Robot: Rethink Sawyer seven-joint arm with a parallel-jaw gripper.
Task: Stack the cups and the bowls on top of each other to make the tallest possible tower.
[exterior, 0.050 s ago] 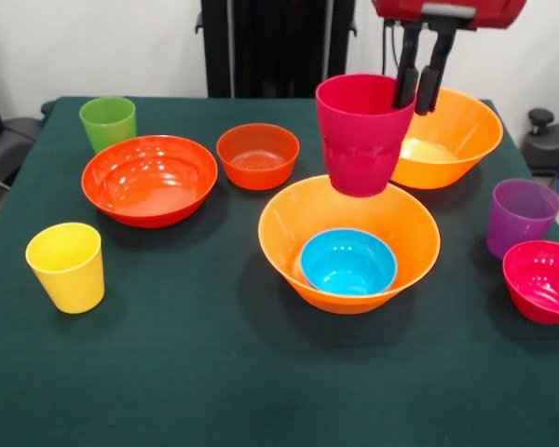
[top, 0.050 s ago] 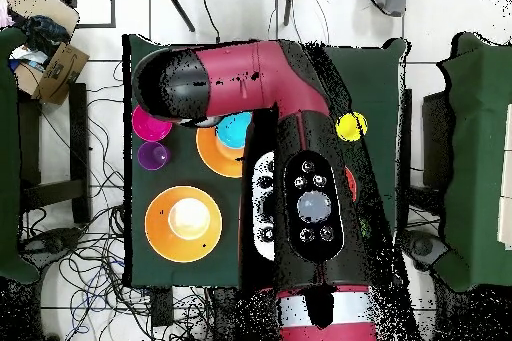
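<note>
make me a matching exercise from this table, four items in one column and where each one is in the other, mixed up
Items:
1. crimson-pink cup
2. blue bowl
3. yellow cup
4. purple cup

Places:
A. standing on the cloth beside the magenta bowl
B. inside a large orange bowl
C. held in the air by the gripper
D. alone on the cloth in front of the wide red-orange bowl

Pairs: 1-C, 2-B, 3-D, 4-A

I see the dark green table cloth [exterior, 0.050 s ago: 214, 372] spread beneath the claw. Overhead, tangled cables [top, 0.050 s ago: 90, 267] cover the tiled floor, and a cardboard box [top, 0.050 s ago: 62, 67] sits close beside it.
</note>
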